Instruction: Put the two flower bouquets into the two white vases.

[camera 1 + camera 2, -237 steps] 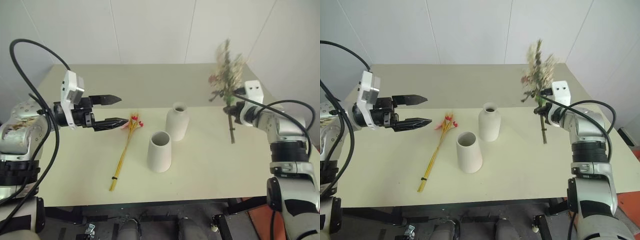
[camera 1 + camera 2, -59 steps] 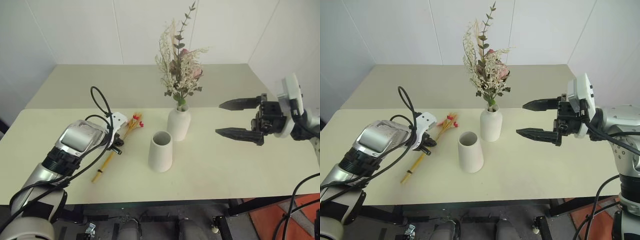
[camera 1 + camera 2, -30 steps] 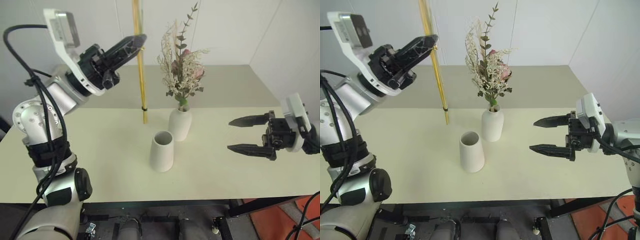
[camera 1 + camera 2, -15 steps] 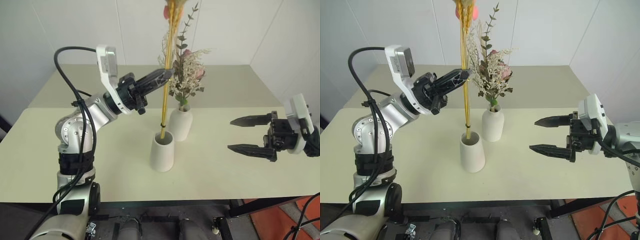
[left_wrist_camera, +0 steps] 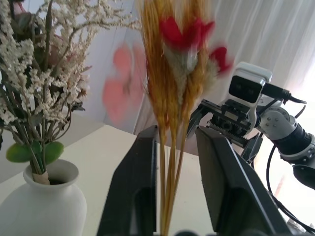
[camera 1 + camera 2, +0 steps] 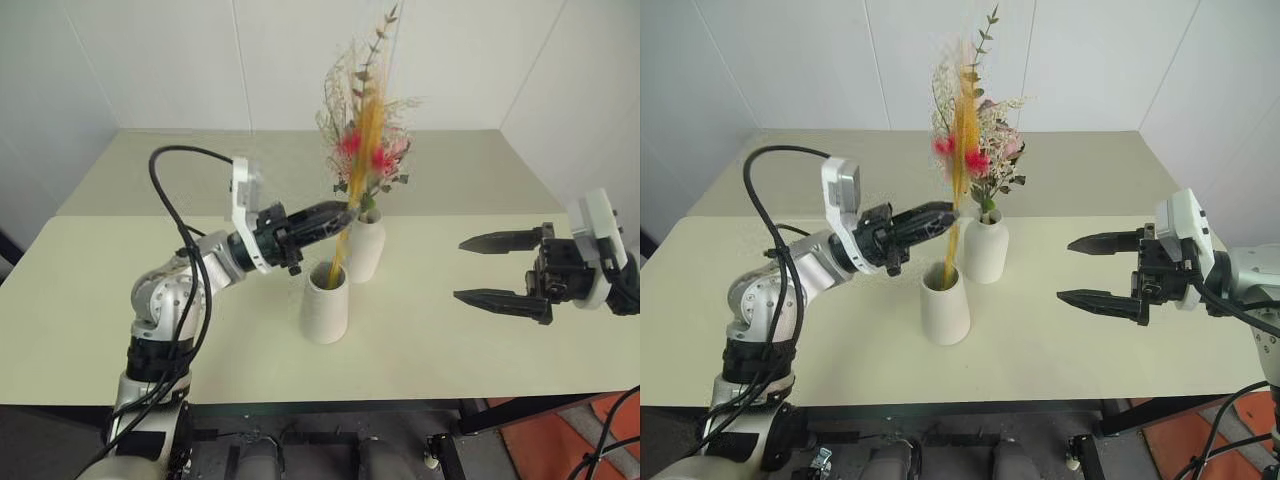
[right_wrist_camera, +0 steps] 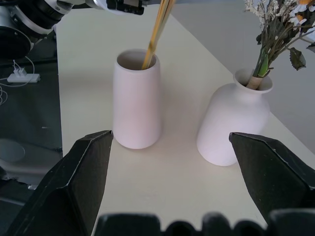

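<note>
Here, matte tapered vase (image 6: 325, 305), slim yellow stems (image 6: 358, 165)

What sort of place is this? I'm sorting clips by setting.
Probably a lab or test room, not a home: a bare pale table against plain white panelled walls, with loose cables and gear on the floor.

hidden: yellow stems' (image 6: 338, 258) lower ends inside wide-mouthed vase (image 6: 325, 305) | blurred: their red blooms (image 5: 189, 32) | unclear: left gripper's (image 6: 345, 214) hold on stems
</note>
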`<state>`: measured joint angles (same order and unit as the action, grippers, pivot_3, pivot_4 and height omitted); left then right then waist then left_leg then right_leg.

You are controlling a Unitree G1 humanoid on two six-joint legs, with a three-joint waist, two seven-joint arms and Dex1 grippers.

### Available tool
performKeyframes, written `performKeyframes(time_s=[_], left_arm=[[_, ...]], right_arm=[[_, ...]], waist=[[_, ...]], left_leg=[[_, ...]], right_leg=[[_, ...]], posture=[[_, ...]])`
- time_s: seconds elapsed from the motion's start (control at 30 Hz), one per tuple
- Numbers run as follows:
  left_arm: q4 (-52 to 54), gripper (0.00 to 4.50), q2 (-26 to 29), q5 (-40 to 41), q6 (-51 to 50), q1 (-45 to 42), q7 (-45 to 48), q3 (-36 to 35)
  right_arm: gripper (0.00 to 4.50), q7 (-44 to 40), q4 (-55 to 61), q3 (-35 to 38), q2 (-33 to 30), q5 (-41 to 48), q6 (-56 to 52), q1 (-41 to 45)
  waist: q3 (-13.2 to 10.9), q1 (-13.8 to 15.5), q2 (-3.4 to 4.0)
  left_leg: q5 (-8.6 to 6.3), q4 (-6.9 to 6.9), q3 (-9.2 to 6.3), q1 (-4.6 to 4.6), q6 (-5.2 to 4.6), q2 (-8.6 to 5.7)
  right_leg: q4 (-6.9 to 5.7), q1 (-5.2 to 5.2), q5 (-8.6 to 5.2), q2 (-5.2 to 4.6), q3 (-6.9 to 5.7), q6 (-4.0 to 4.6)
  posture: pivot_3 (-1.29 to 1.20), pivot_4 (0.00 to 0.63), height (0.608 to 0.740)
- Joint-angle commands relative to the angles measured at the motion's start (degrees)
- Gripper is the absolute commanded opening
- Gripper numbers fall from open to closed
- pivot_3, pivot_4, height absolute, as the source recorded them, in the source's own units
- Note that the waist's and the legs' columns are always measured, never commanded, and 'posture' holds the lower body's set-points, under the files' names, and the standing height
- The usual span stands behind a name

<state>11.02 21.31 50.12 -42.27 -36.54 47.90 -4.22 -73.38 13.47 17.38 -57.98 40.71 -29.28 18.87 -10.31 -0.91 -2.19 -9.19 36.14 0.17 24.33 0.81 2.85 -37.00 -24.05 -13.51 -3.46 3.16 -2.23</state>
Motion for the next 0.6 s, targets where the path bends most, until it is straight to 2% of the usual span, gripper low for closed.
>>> performKeyframes(time_s=[0.03, 0.23, 0.37, 0.6], left_arm=[[3.84, 2.57, 2.49, 1.35, -0.04, 1.83, 0.84, -1.88], [6.51, 4.47, 12.20, 4.61, -3.10, 8.60, 3.87, -7.28], [6.55, 4.47, 22.04, 2.68, -0.92, 13.55, 10.64, -11.42], [0.81, 4.47, 31.51, -1.13, 3.76, 16.38, 18.57, -16.10]], right_arm=[[4.50, 0.37, 1.47, 2.95, -0.96, 1.14, 0.03, -0.07], [4.50, 0.31, 1.19, 2.96, -1.03, 0.77, 0.49, -0.48], [4.50, -0.08, 0.50, 2.83, -1.11, 0.32, 0.86, -0.46], [4.50, 0.52, -1.65, 1.91, -0.03, -0.71, 1.62, 0.29]], waist=[[0.00, -0.08, 0.00], [0.00, -0.25, 0.00], [0.00, -0.17, 0.01], [0.00, 0.18, 0.01]], left_leg=[[0.00, -0.01, 0.00, -0.01, 0.00, 0.00], [0.00, -0.04, 0.01, -0.01, 0.00, 0.02], [0.00, -0.06, 0.03, -0.03, 0.00, 0.03], [-0.01, -0.07, 0.06, 0.00, 0.01, 0.05]], right_leg=[[0.00, 0.00, 0.00, 0.00, 0.00, 0.00], [0.00, -0.03, -0.01, 0.00, 0.01, 0.00], [0.01, -0.06, -0.02, 0.00, 0.00, 0.03], [0.09, -0.07, -0.08, -0.03, -0.04, 0.12]], posture=[[0.00, 0.150, 0.740], [0.00, 0.150, 0.740], [0.00, 0.150, 0.740], [0.00, 0.150, 0.740]])
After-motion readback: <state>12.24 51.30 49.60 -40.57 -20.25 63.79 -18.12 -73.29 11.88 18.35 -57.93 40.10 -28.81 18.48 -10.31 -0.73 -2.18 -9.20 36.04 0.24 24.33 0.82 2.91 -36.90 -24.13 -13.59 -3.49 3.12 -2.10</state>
